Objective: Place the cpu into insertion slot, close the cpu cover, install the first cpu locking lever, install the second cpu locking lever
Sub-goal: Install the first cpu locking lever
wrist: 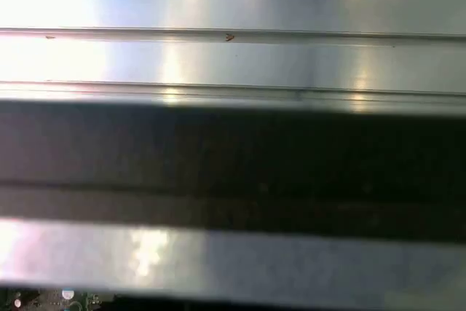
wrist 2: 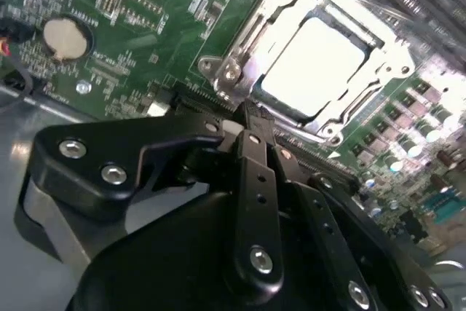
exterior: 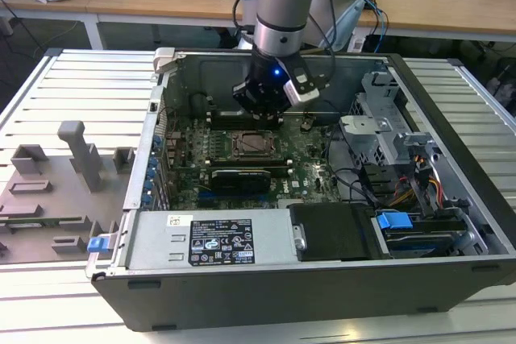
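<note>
In the second wrist view the cpu (wrist 2: 317, 60) shows as a bright silver square seated in the insertion slot (wrist 2: 342, 118) on the green board. The silver cpu cover (wrist 2: 251, 34) lies flat around it as a frame. My gripper (wrist 2: 246, 116) hovers just off one corner of the cover, its black fingers (wrist 2: 256, 172) pressed together with nothing visible between them. In the exterior view the gripper (exterior: 260, 115) hangs inside the open computer case, just behind the insertion slot (exterior: 250, 144). I cannot make out how the locking levers stand.
A round coin battery (wrist 2: 64, 38) sits on the board beside the gripper. Long black card slots (exterior: 240, 176) lie in front of the socket. A drive cage with cables (exterior: 387, 138) fills the exterior view's right, a power supply (exterior: 218, 239) the front. Grey fixtures (exterior: 76, 159) stand outside the case.
</note>
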Action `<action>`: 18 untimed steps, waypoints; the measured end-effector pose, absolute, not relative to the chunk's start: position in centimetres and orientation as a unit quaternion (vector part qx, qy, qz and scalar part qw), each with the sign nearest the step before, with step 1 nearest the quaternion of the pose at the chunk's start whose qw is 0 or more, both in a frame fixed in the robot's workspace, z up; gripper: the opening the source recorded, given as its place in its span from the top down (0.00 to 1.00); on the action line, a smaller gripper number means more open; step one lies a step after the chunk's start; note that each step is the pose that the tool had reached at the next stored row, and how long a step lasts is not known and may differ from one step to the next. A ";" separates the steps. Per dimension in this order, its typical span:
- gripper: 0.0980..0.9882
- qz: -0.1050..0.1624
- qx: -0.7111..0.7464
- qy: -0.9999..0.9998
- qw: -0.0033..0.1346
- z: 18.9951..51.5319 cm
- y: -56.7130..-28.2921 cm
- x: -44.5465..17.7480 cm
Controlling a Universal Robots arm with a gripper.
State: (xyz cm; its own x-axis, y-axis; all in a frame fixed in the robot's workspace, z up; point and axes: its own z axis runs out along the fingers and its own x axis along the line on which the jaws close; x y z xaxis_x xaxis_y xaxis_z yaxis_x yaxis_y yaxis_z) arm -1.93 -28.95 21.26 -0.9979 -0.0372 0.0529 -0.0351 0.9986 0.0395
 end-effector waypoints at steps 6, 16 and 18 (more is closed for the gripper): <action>0.99 -0.018 0.018 -0.999 0.027 21.3 -31.2 -2.1; 0.99 -0.015 0.018 -0.999 0.027 22.9 -32.3 -2.1; 0.99 -0.014 0.018 -0.999 0.027 23.2 -32.3 -2.1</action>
